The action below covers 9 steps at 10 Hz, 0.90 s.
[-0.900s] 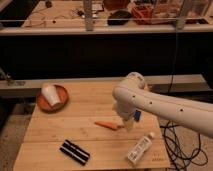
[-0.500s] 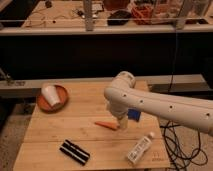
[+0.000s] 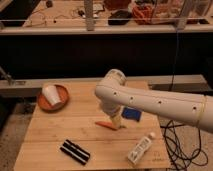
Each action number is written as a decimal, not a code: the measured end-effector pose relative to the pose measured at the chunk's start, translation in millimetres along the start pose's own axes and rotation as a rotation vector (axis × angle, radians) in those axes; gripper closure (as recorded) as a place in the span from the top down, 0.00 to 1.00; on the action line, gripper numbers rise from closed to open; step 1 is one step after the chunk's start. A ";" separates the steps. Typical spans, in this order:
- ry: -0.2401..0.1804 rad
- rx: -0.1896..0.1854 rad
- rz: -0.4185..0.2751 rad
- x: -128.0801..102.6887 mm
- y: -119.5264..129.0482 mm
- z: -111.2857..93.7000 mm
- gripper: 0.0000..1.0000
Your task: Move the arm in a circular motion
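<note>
Arm (image 3: 150, 102) reaches over wooden table (image 3: 55, 127), hand (image 3: 116, 120) beside orange object (image 3: 104, 124), its grip empty, open or closed impossible to tell.

Dim warm light, sheen along the arm (image 3: 150, 102) (gripper (image 3: 116, 121) below, in its shade)

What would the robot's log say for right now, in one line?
task: circle arm | arm: reaches in from right over wooden table | tool: low, by orange item, beside blue item

Place: robot lab or workshop;
Robot: white arm (image 3: 150, 102) over the wooden table (image 3: 50, 135); gripper (image 3: 116, 121) low above the table's middle;
Behind table: cluttered workbench (image 3: 65, 15);
Right of table: black cables (image 3: 180, 142) on floor
</note>
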 end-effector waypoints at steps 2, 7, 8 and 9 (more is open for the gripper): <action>0.000 0.003 -0.025 -8.4 -10.4 0.7 0.80; 0.008 0.000 -0.066 -22.5 -35.3 5.1 0.80; 0.014 -0.001 -0.076 -22.8 -39.0 5.4 0.80; 0.009 0.004 -0.093 -31.8 -48.6 5.4 0.80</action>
